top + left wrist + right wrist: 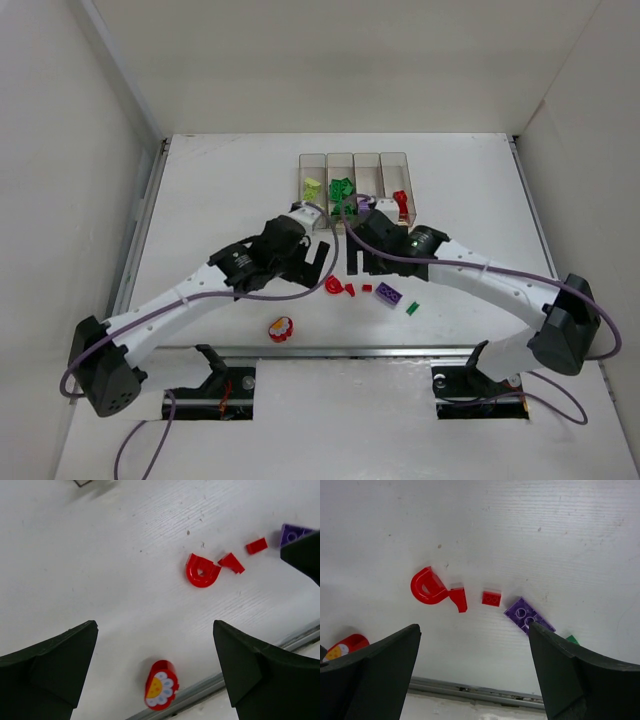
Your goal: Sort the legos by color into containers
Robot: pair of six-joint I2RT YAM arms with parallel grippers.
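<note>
Four clear bins (354,160) stand in a row at the table's middle back. They hold yellow-green (313,187), green (342,190), purple (362,203) and red (402,205) legos. Loose on the table are a red arch (334,287) (202,570) (427,586), a red wedge (231,563) (459,599), a small red brick (366,288) (256,545) (491,598), a purple brick (389,294) (528,616) and a green piece (412,308) (572,639). My left gripper (322,255) (154,625) and right gripper (363,265) (474,626) hover open and empty just behind them.
A red round piece with a flower face (281,328) (161,685) lies near the table's front metal edge (400,352). White walls close in the table on the left, back and right. The two grippers hang close together, side by side.
</note>
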